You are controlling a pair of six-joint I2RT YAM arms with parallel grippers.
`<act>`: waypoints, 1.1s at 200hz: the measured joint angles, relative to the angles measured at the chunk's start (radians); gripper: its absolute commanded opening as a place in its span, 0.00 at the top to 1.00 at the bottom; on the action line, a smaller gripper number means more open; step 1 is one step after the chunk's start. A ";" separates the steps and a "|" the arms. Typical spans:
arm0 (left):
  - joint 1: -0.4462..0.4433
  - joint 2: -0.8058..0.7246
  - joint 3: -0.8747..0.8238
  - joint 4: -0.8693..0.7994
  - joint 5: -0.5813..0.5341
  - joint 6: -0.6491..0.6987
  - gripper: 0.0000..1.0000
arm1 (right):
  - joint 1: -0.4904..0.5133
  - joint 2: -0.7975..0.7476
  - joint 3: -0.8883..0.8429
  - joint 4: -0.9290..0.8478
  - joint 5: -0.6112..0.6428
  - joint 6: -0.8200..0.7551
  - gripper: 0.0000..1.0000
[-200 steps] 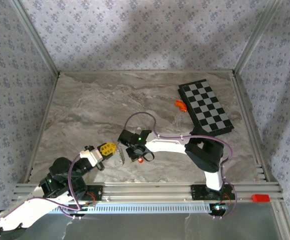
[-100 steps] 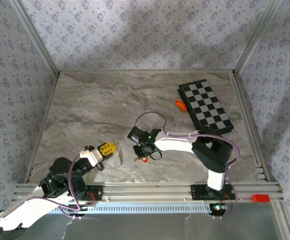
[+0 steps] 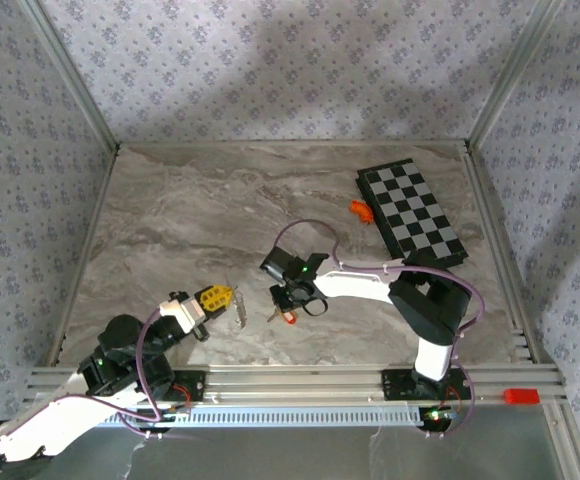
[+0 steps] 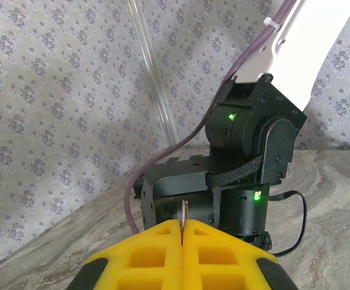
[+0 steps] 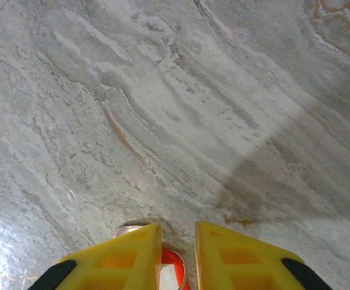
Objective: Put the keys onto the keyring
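Keyring (image 4: 184,210) is being pinched by left gripper (image 4: 183,228); right gripper (image 5: 178,237), narrowly parted, is apparently being aligned to grasp key (image 5: 171,269) beside keyring.

Grey marble table (image 3: 170,220) with checkerboard (image 3: 412,213), orange piece (image 3: 359,209), red-headed key (image 3: 286,317).

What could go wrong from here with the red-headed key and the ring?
The right gripper stands parted above the red head of the key, so the key may shift or turn when gripped. The left gripper pinches the thin keyring just at its fingertips, so it could slip out.
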 measured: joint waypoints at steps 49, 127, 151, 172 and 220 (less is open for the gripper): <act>0.000 0.000 0.000 0.000 0.000 0.000 1.00 | -0.035 -0.047 -0.036 -0.004 -0.048 0.019 0.65; 0.000 0.000 0.000 0.000 0.004 0.000 1.00 | -0.077 -0.125 -0.180 0.092 -0.197 0.215 0.64; 0.000 0.000 0.000 0.000 0.005 0.000 1.00 | -0.077 -0.125 -0.189 0.124 -0.219 0.248 0.64; 0.000 0.000 0.000 0.000 0.007 0.000 1.00 | -0.077 -0.125 -0.189 0.148 -0.220 0.264 0.64; 0.000 0.000 0.000 0.000 0.007 0.000 1.00 | -0.077 -0.125 -0.189 0.182 -0.231 0.282 0.66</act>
